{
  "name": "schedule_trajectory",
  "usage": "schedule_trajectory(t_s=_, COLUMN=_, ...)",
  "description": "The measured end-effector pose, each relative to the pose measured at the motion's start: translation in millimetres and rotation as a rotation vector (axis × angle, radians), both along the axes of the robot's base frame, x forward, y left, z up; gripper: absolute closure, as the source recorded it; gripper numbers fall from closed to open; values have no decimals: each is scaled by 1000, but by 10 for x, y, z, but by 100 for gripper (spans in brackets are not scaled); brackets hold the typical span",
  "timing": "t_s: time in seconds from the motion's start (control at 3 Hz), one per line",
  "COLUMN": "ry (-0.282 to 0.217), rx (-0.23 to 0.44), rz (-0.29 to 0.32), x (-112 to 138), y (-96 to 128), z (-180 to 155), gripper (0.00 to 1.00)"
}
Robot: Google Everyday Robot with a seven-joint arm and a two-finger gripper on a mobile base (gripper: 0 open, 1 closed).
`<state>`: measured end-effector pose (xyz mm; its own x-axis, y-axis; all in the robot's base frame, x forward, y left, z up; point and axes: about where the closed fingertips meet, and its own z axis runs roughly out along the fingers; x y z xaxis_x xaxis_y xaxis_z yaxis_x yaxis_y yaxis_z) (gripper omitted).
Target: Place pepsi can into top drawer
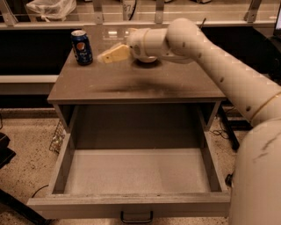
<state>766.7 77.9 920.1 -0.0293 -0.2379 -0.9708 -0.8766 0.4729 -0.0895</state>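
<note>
The pepsi can (82,47), dark blue with a silver top, stands upright at the back left of the cabinet top (131,83). My gripper (106,56) hovers over the cabinet top just right of the can, pointing left at it and not touching it. My pale arm (210,57) reaches in from the right. The top drawer (136,169) is pulled wide open below, its pale bottom bare, with a dark handle (137,216) on its front.
A glossy counter with a railing runs behind the cabinet, with a plastic bag (50,8) at its left. A wire basket (57,136) sits on the floor left of the drawer. Dark chair legs (228,129) stand at the right.
</note>
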Motion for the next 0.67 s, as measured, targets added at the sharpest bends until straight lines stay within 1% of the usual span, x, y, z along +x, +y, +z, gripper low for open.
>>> schedule_trajectory(t_s=0.33, ry=-47, rx=-66, rz=-62, x=208, y=493, z=-16, gripper=0)
schedule_trajectory(t_s=0.67, ry=-70, rx=-89, rz=-82, x=380, y=756, z=-6, gripper=0)
